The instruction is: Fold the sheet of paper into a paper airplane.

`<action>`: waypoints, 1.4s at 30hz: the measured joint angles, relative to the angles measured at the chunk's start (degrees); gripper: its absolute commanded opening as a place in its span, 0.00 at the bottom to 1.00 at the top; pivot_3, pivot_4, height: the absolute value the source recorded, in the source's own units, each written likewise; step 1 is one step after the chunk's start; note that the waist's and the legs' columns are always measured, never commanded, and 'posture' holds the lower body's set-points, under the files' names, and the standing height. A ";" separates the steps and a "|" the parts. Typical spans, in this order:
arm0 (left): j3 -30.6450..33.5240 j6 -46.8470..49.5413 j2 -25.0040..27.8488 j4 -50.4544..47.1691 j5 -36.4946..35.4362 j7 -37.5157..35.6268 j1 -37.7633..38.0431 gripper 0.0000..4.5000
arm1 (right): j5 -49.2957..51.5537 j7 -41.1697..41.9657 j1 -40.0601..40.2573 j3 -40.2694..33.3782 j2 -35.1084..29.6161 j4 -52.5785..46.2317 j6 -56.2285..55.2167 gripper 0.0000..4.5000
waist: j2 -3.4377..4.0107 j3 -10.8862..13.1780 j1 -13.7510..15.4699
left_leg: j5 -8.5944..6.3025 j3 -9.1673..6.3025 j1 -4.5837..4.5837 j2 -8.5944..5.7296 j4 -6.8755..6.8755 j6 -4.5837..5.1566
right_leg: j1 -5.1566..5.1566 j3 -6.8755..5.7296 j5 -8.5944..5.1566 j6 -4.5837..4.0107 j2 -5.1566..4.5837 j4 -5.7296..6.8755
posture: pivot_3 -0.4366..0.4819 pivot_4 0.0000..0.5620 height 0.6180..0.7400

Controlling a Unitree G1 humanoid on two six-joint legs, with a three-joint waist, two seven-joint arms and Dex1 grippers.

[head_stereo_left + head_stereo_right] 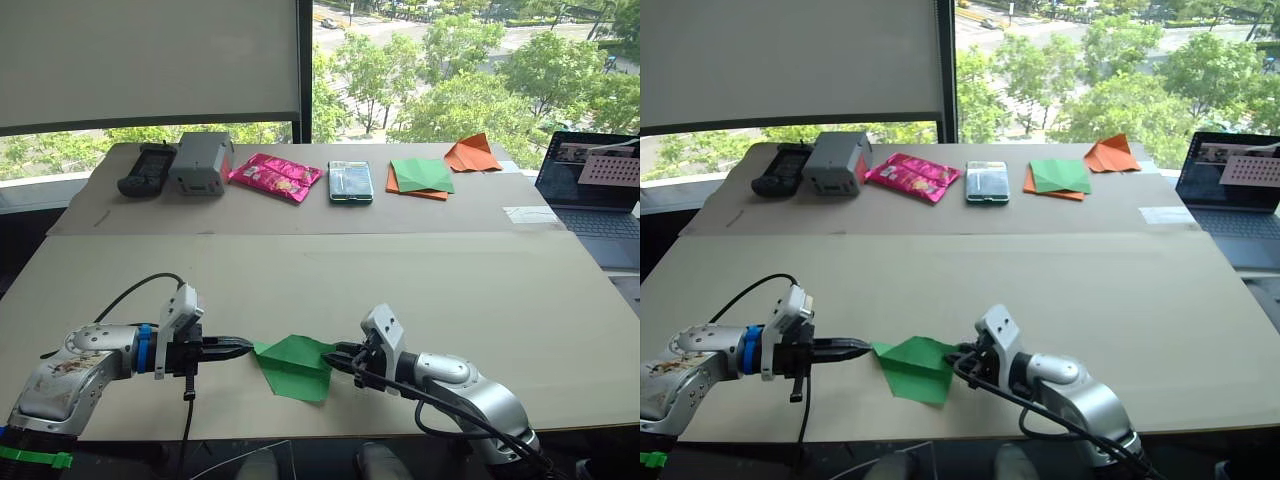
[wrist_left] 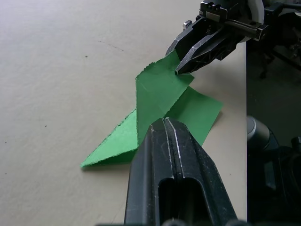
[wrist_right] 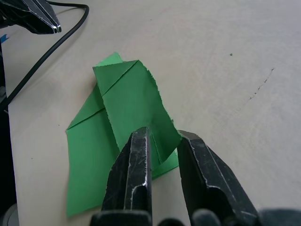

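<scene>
The sheet of paper is bright green and partly folded, with layered flaps and a torn-looking edge. It lies near the table's front edge, between my two grippers. One flap stands up off the table. My right gripper is open, its two fingers either side of that flap's edge. My left gripper is shut and holds nothing. Its tip points at the paper's left corner from a short gap away.
Along the back of the table are a black controller, a grey box, a pink packet, a phone-sized green case, a darker green sheet on orange paper and an orange triangle. A laptop sits far right.
</scene>
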 measured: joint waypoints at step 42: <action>2.20 9.04 -2.87 -0.24 -6.62 6.21 -7.31 0.00 | -38.58 5.55 -1.35 11.86 -14.69 3.54 -49.58 0.51 | -0.15 -0.08 0.23 | 0.28 0.03 0.15 -0.05 0.15 0.45 | 0.20 0.02 0.03 0.03 0.01 0.26 | 0.48 0.27 1.00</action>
